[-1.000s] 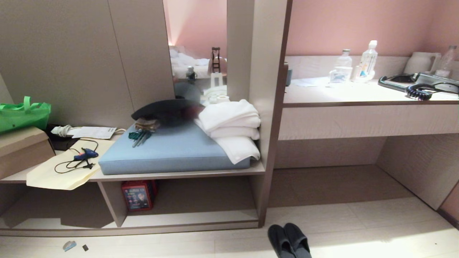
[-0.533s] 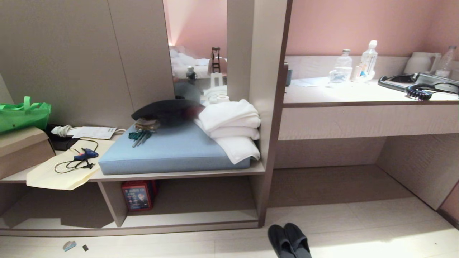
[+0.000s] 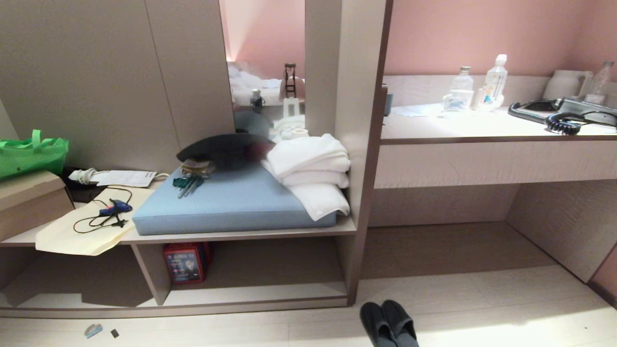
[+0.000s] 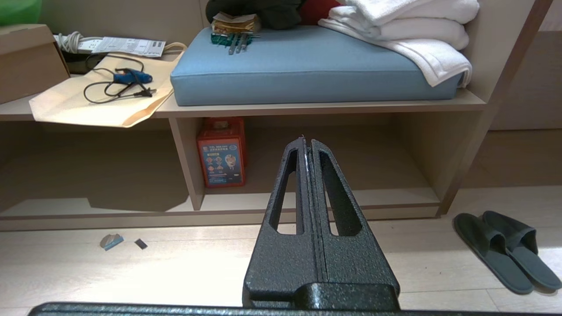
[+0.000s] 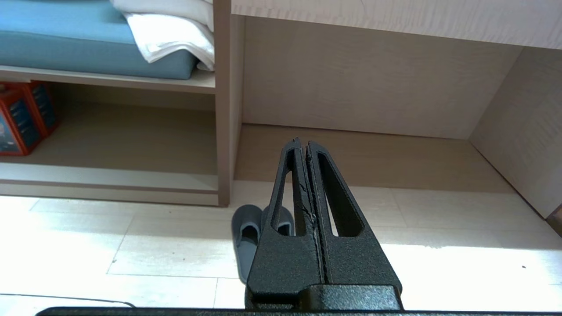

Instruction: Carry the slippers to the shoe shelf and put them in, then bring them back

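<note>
Nothing of the task is judged to be done yet. The shoe shelf (image 3: 250, 294), the low open cubby under the blue cushion (image 3: 231, 202), is seen at the left of the scene, and only two red boxes stand in it beside the divider. Just right of the shelf's end panel, on the near floor, the slippers (image 3: 388, 324) lie side by side, touching each other, toes towards the unit; their heels are cut off by the head view's edge, so their full lie is perhaps better read from the wrist views. The pick-up, the carry to the shelf, the placing and the return are all left to do.

The left claw (image 4: 307, 145) is clenched, its two fingers pressed together with nothing between them, and is held in the air before the shelf. The right claw (image 5: 303, 147) is likewise clenched and empty, held above the slippers (image 5: 252, 230) without touching them.
</note>
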You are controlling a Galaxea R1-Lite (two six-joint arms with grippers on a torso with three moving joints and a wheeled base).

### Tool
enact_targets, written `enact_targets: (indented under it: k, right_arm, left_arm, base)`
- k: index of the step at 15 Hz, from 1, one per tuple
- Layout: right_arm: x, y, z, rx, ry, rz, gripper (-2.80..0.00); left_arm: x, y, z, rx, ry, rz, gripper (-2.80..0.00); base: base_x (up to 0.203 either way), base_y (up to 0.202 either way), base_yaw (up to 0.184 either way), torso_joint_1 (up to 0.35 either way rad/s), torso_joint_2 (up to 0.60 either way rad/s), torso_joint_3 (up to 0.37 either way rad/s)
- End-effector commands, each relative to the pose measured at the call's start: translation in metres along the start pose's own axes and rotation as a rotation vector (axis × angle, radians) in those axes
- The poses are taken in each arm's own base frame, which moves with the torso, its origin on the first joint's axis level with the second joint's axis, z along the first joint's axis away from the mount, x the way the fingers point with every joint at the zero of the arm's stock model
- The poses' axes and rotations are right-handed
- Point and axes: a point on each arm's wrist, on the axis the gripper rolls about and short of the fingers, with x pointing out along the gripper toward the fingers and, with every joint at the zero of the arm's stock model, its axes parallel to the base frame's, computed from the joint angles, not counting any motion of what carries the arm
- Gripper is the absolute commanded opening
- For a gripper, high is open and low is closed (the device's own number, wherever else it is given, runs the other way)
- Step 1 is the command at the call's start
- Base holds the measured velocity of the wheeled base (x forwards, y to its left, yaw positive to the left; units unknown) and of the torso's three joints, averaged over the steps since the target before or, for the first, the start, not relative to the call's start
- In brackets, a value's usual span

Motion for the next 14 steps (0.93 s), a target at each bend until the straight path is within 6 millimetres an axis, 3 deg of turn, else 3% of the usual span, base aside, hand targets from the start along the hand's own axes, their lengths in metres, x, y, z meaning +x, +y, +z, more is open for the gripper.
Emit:
enact_targets:
  k: [1,10,14]
  right_arm:
    - [0.0001,0.0,0.0,0.0,0.001,0.001,-2.8]
    - [0.0001,0.0,0.0,0.001,0.001,0.001,-2.8]
    - [0.0001,0.0,0.0,-0.003,0.001,0.002,-2.8]
  left_arm:
    - [0.0006,0.0,-0.0021,-0.001,0.008,0.001,-2.8]
    - [0.0006,0.0,-0.0021,-0.001,0.008,0.0,-2.8]
    - [0.0006,0.0,-0.0021,-0.001,0.008,0.001,-2.8]
  base:
    - [0.0,0.0,0.0,0.0,0.0,0.0]
    - [0.0,0.0,0.0,0.0,0.0,0.0]
    - [-0.186,0.0,0.0,0.003,0.0,0.0]
